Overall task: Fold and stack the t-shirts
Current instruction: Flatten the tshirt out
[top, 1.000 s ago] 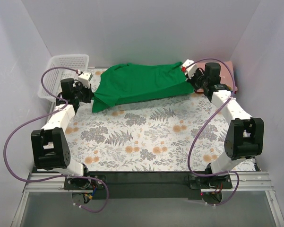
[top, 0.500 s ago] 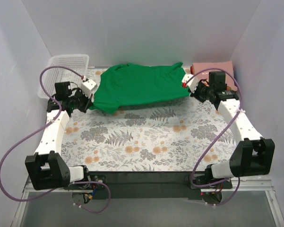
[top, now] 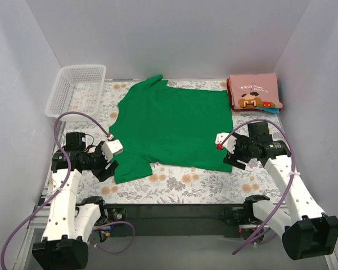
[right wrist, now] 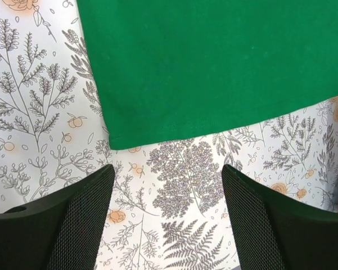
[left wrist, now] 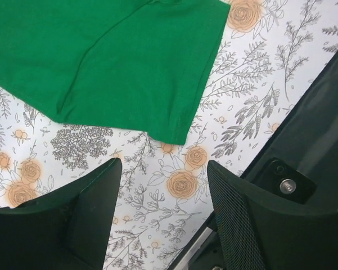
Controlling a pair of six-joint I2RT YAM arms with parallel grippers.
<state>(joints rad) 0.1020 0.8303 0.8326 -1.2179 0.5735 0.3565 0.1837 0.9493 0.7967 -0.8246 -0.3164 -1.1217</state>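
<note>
A bright green t-shirt (top: 171,126) lies spread flat on the floral tablecloth, with its hem toward the right. My left gripper (top: 112,163) hovers open just off the shirt's near left corner (left wrist: 180,126), and only cloth pattern shows between its fingers (left wrist: 84,214). My right gripper (top: 229,157) is open beside the near right corner, whose green hem (right wrist: 157,129) lies just beyond the jaws. A folded dusty-pink t-shirt with a pixel graphic (top: 253,93) rests at the back right. A teal edge (top: 274,111) peeks out beneath it.
A white mesh basket (top: 76,90) stands at the back left corner. The black front rail of the table (left wrist: 315,146) runs along the near edge. White walls enclose the table on three sides.
Both arms drew the green t-shirt from the back toward the near edge and laid it flat. Both grippers then opened and let go of its corners.
</note>
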